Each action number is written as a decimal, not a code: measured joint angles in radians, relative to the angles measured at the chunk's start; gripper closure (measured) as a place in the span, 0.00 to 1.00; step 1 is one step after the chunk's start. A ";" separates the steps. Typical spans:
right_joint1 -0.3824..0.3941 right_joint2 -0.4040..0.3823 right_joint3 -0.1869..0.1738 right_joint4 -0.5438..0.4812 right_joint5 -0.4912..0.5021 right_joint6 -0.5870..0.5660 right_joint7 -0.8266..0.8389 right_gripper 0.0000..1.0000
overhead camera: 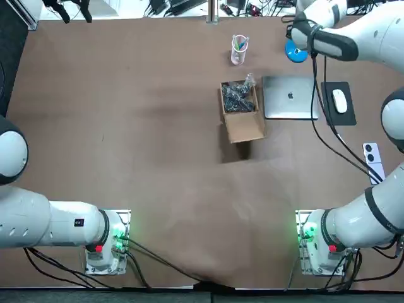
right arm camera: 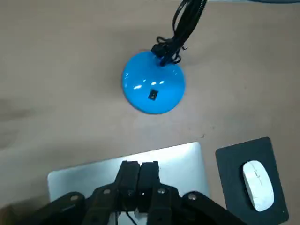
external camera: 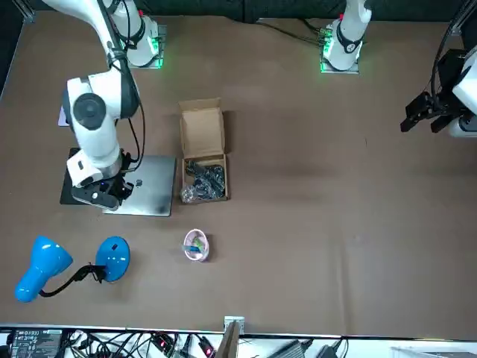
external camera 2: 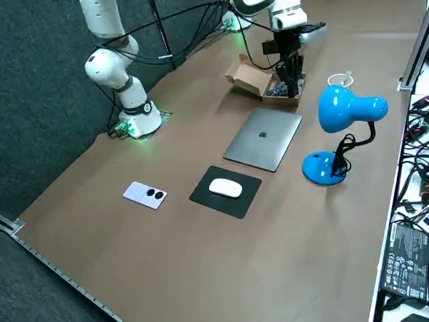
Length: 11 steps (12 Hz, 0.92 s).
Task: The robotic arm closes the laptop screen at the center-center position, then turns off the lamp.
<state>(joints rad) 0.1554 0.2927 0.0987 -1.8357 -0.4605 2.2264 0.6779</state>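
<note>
Two fingers of the end effector are seen pressed together, and nothing is held between them. The end effector is held up in the air over the laptop, near the laptop's far edge (the edge away from the robot). The laptop is not touched by it.

The laptop is shut flat on the brown worktop, with its silver lid facing up. It is found a bit to the right of the middle of the worktop.

The blue lamp is placed just past the laptop's far edge, so it lies in front of the end effector and lower down. Its round base is set flat on the worktop, and a small black switch can be seen on top of the base. The lamp and the end effector are kept apart.

A white mouse is laid on a black mouse pad just beside the laptop, on the robot's right. An open cardboard box is placed on the laptop's other side, and a small cup is stood past the box.
</note>
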 joint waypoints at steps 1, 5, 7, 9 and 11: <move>0.011 0.011 0.001 0.000 -0.050 0.003 0.060 0.98; 0.032 0.062 0.001 0.002 -0.172 0.077 0.251 0.98; 0.040 0.086 0.001 0.009 -0.211 0.094 0.329 0.98; 0.051 0.116 0.002 0.028 -0.288 0.096 0.435 0.98; 0.055 0.150 0.001 0.044 -0.359 0.096 0.496 0.98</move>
<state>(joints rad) 0.2103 0.4424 0.1002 -1.7920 -0.8193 2.3220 1.1744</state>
